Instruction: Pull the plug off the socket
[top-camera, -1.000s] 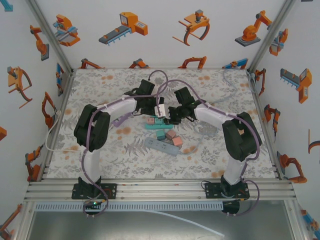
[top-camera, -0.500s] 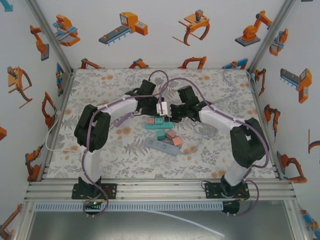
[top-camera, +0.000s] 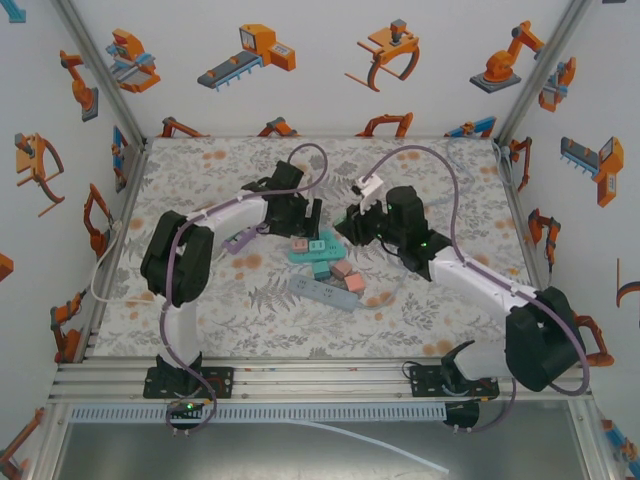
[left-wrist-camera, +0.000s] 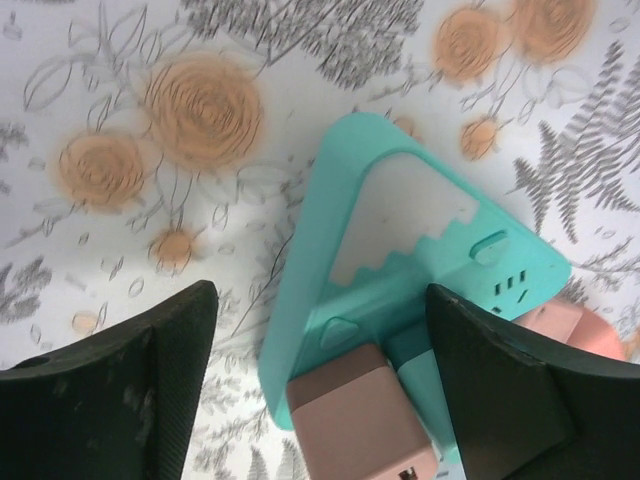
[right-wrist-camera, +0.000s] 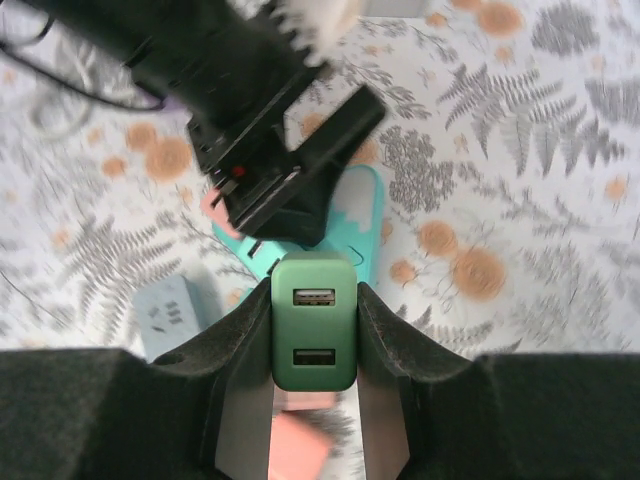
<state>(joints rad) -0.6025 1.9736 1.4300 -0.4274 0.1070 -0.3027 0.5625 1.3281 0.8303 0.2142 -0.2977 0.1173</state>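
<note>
Crowding the teal socket (left-wrist-camera: 400, 230) on the counter (left-wrist-camera: 100, 80) are a pink plug (left-wrist-camera: 355, 425) at its end and a grey strip (right-wrist-camera: 170, 315) nearby — left fingers (left-wrist-camera: 120, 390) spread apart astride the socket. Right fingers (right-wrist-camera: 385, 335) clamp the green plug (right-wrist-camera: 314, 322) — lifted apart from the socket

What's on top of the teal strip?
A pink plug stands at one end of the strip; its body hides its prongs and the socket beneath. The white middle is bare.
</note>
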